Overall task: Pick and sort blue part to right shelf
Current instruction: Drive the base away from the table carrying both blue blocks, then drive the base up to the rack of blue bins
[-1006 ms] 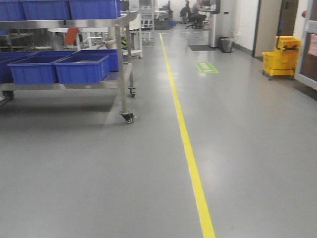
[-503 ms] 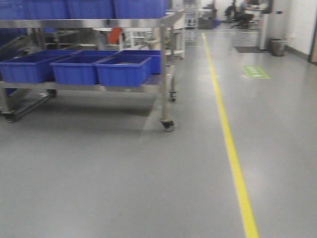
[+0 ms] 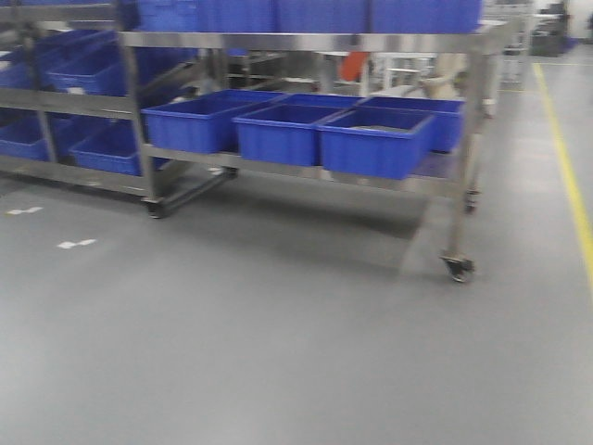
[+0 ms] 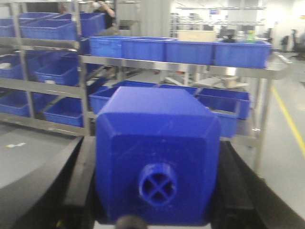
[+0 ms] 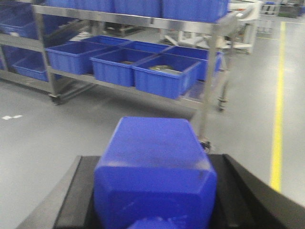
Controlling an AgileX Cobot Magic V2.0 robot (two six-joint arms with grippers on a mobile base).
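Note:
A blue part [image 4: 157, 124], a chunky block with bevelled corners and a round cross-shaped boss, fills the left wrist view, and my left gripper [image 4: 157, 162] is shut on it between black fingers [image 4: 78, 181]. A second blue part [image 5: 152, 162] of the same shape sits in my right gripper [image 5: 155, 191], which is shut on it. A steel wheeled shelf [image 3: 306, 42] stands ahead at centre-right of the front view, with blue bins [image 3: 371, 144] on its lower level. Neither arm shows in the front view.
Another steel rack [image 3: 65, 97] with blue bins stands at the far left. A caster [image 3: 459, 269] sits at the wheeled shelf's near right leg. A yellow floor line [image 3: 574, 195] runs along the right edge. Grey floor [image 3: 278, 352] lies between me and the shelves.
The front view has swung left: the wheeled shelf slid from the left edge to centre-right and looks nearer, the yellow line moved to the right edge, and a second rack came into view.

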